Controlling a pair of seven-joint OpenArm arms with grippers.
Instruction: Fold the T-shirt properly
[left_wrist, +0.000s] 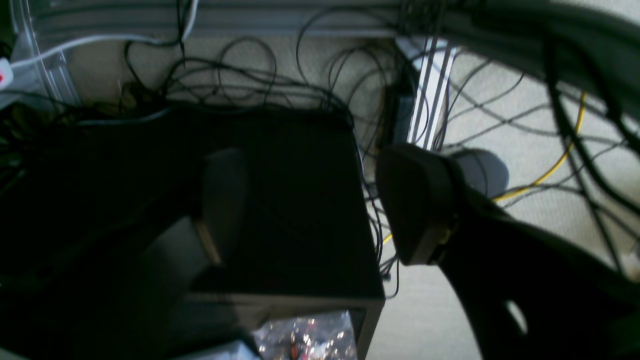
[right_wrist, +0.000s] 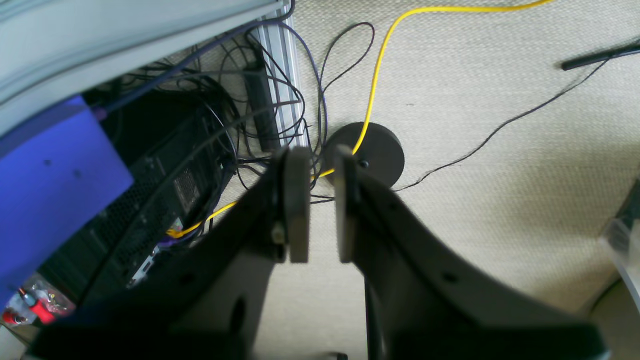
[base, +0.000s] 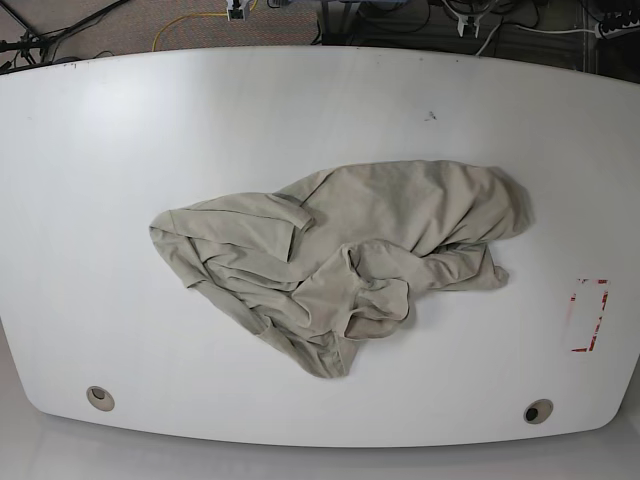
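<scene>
Crumpled and soft, the khaki shirt (base: 340, 260) lies in a wrinkled heap mid-table (base: 120, 130). Left gripper (left_wrist: 320, 205) gapes empty over the floor; right gripper (right_wrist: 315, 205) is nearly closed, holding nothing.

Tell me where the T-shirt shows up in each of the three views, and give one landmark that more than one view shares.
Base: the T-shirt lies crumpled mid-table, slightly right of centre.
Left wrist: not in it; floor, cables, a large black box and metal frame bars.
Right wrist: not in it; floor, cables and a computer case.
Shared landmark: the yellow cable on the carpet, also at right in the left wrist view and at top left in the base view.
</scene>
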